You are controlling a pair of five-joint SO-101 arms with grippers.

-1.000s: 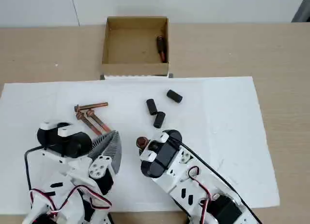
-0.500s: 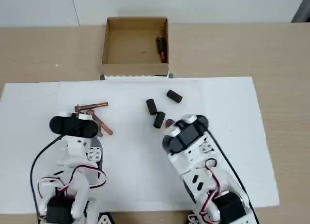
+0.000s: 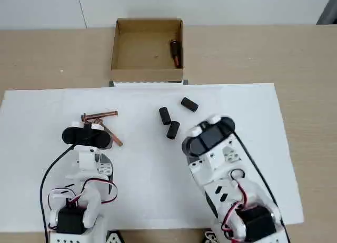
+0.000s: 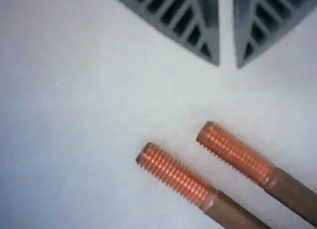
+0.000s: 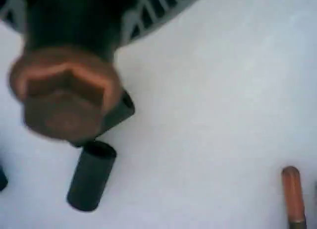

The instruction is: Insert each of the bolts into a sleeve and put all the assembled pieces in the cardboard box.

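In the right wrist view my right gripper (image 5: 74, 21) is shut on a black sleeve (image 5: 69, 18) with a copper bolt's hex head (image 5: 64, 92) sticking out of it, held above the white paper. Two loose sleeves (image 5: 91, 177) lie just below it. From above, the right arm (image 3: 208, 135) sits beside the three loose sleeves (image 3: 172, 130). The left arm (image 3: 87, 137) hovers over the loose bolts (image 3: 100, 115). My left gripper (image 4: 226, 58) has its grey fingers almost touching, nothing between them, just off two threaded bolt ends (image 4: 173, 172). The cardboard box (image 3: 121, 48) holds one assembled piece (image 3: 175, 52).
White paper (image 3: 253, 111) covers the near part of the wooden table. The box stands beyond the paper's far edge. Open paper lies between the two arms and to the right of the right arm.
The right arm has swung right and away from me with the sleeve and bolt. The left arm has shifted forward and sits over the loose bolts.
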